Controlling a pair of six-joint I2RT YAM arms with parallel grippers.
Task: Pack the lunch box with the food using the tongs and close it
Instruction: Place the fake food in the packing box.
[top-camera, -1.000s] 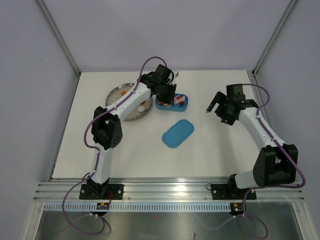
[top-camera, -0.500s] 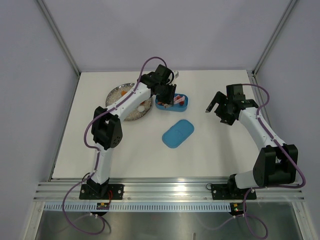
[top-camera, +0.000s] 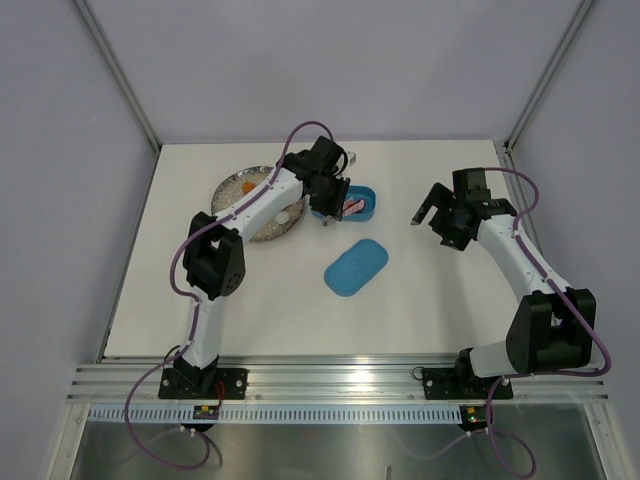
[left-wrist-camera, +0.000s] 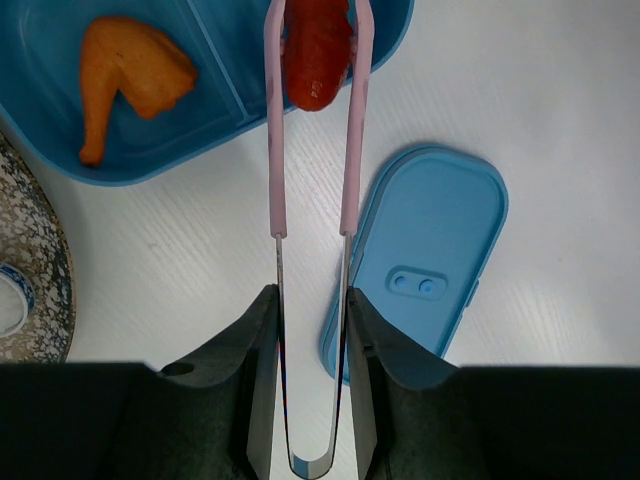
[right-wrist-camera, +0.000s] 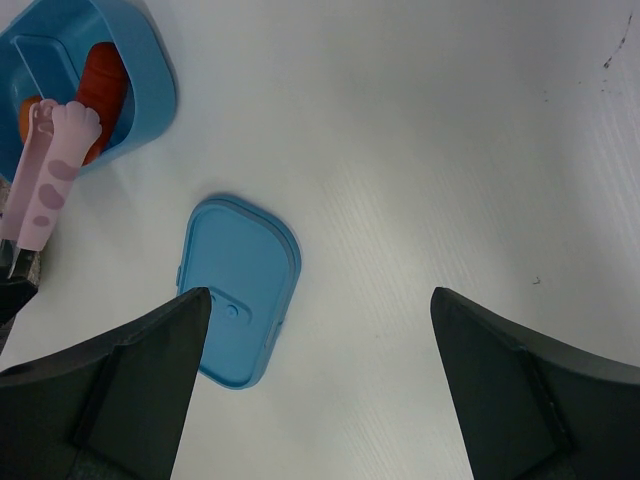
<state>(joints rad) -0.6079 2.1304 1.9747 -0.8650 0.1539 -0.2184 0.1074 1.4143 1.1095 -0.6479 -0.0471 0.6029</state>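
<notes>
my left gripper (left-wrist-camera: 310, 302), fingers half-closed on slender pale pink v-shaped tongs (left-wrist-camera: 347, 150), points them to twelve o'clock, tips pinching a red sausage-like morsel (left-wrist-camera: 318, 50) over the blue plastic two-compartment lunch box (left-wrist-camera: 215, 110), while my right gripper (right-wrist-camera: 315, 320) hangs wide open and empty, well apart at three o'clock.

Blue lid (right-wrist-camera: 238, 290) on white table (right-wrist-camera: 420, 150) — tongs (right-wrist-camera: 48, 180) over lunch box (right-wrist-camera: 155, 95)
</notes>
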